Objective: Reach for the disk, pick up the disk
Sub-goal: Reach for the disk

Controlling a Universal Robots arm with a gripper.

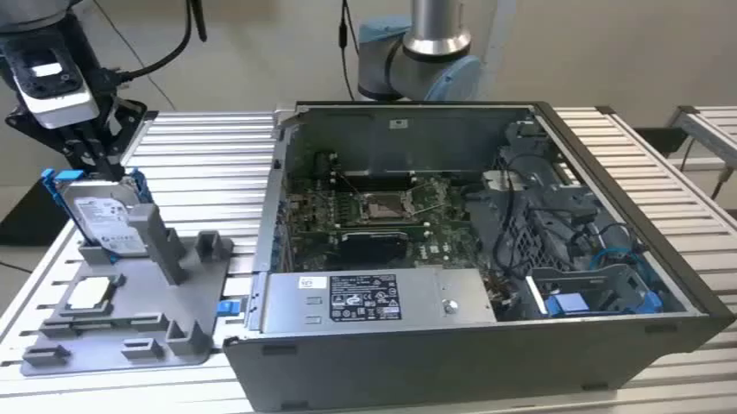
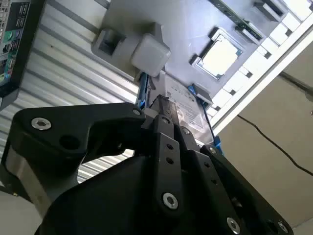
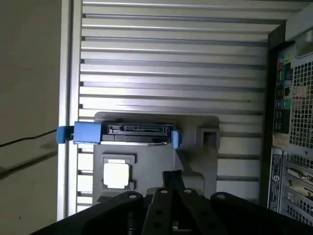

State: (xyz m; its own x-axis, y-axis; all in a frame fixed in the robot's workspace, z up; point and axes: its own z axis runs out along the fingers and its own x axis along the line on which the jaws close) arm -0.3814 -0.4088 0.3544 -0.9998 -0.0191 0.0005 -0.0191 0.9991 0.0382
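Note:
The disk [image 1: 106,220] is a silver-grey drive with a white label and a blue frame. It stands upright on edge in a grey fixture [image 1: 138,332] at the exterior view's left. My gripper [image 1: 102,166] hangs just above the disk's top edge, black fingers pointing down, shut with nothing between them. In the second wrist view the gripper [image 2: 162,104] points at the disk [image 2: 188,110] close beyond it. In the first wrist view the gripper [image 3: 173,175] shows with the disk [image 3: 132,132] seen edge-on.
A small square chip [image 1: 92,295] lies on the fixture beside the disk. An open computer case [image 1: 381,362] takes up the middle and the exterior view's right of the slatted metal table [image 1: 213,155]. A small blue bracket [image 1: 227,306] sits by the case. The arm's base [image 1: 420,52] stands behind.

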